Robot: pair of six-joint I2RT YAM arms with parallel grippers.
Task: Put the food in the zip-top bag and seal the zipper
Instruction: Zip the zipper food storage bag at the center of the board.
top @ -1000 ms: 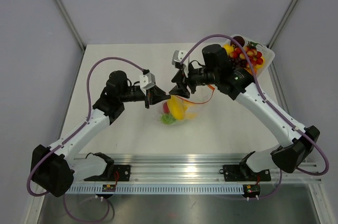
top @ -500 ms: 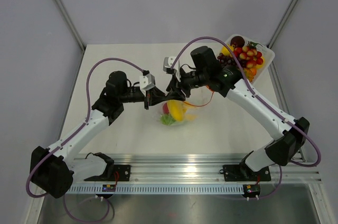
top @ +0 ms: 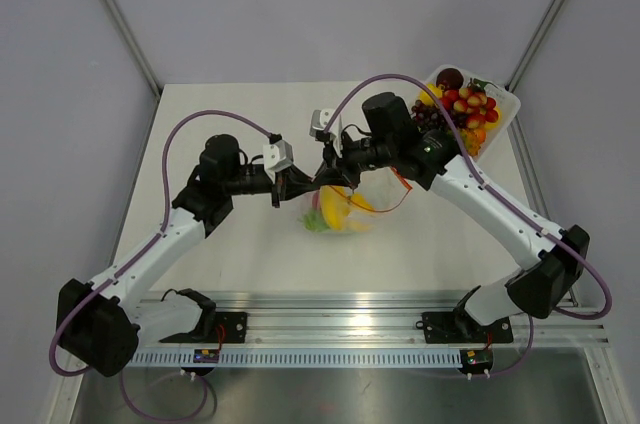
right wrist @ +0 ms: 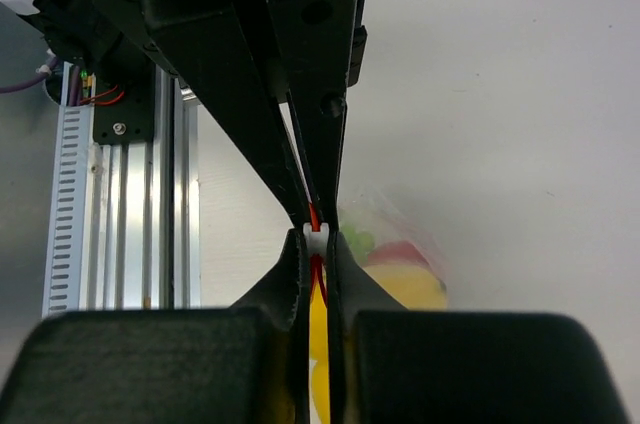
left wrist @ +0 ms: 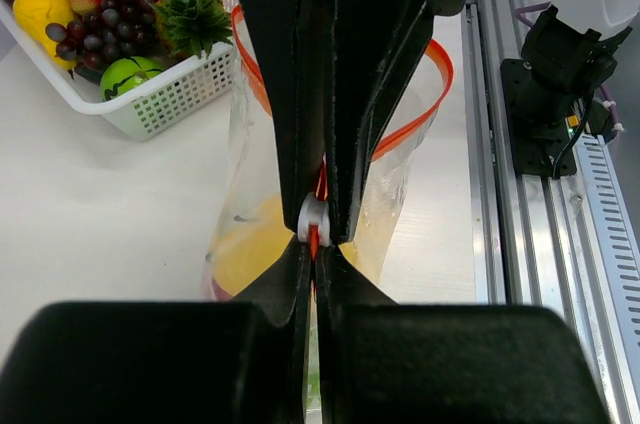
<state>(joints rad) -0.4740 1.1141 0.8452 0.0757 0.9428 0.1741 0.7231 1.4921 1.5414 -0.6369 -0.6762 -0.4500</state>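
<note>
The clear zip-top bag hangs between both grippers over the middle of the table. Food sits in its bottom: a yellow piece, a green one and a red one. The orange-red zipper loops open on the right side. My left gripper is shut on the zipper's end. Tip to tip with it, my right gripper is shut on the zipper's white slider. From above, the left gripper and the right gripper meet at the bag's top left corner.
A white basket at the back right corner holds more toy fruit, also seen in the left wrist view as grapes and a green piece. The aluminium rail runs along the near edge.
My right gripper has moved left along the bag's top to meet the left gripper and has shut on the slider. The left gripper has kept its hold.
</note>
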